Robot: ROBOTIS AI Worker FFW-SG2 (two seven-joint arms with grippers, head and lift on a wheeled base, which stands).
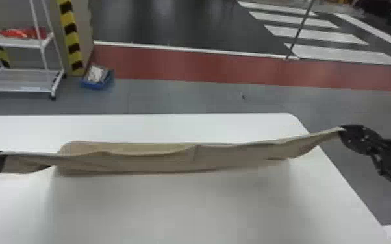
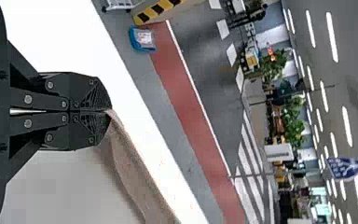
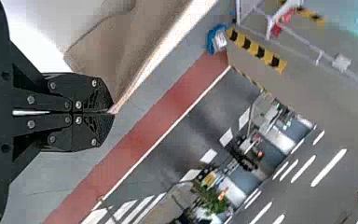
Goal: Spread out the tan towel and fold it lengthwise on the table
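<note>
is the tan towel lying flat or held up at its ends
Held up: the left hand and right hand each pinch one end, and the towel stretches between them. Whether its middle touches the table, I cannot tell.

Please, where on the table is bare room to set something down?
The white table looks bare nearer the robot than the tan towel, and along the table's far edge. Crowded: the towel's band between left gripper and right gripper.

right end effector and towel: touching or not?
Touching. The right wrist view shows the right end effector shut on the towel's corner, cloth pinched at the fingertips.
</note>
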